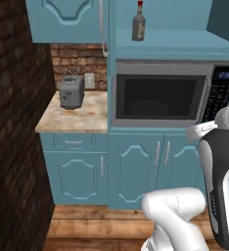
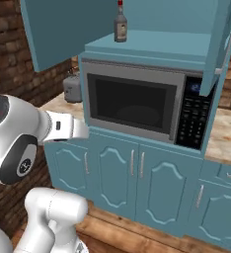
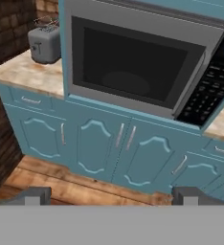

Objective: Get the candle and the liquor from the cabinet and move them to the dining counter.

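Observation:
The liquor (image 1: 139, 23) (image 2: 120, 23), a dark grey bottle with a red cap, stands upright at the left of the shelf inside the open teal cabinet (image 1: 175, 46) (image 2: 157, 44). The cabinet's doors (image 2: 63, 29) are swung wide. My gripper (image 3: 111, 196) is open with nothing between its fingertips (image 3: 33, 195). It hangs low and well short of the bottle, facing the microwave and the lower doors. The candle and the dining counter are out of view.
A built-in microwave (image 1: 160, 93) (image 3: 133, 67) sits right under the cabinet shelf. A grey toaster (image 1: 71, 91) (image 3: 44, 44) stands on the small marble counter (image 1: 87, 117) at the left. A dark brick wall (image 1: 13, 122) closes the left side. Teal lower cabinets (image 3: 109, 139) stand on the wooden floor.

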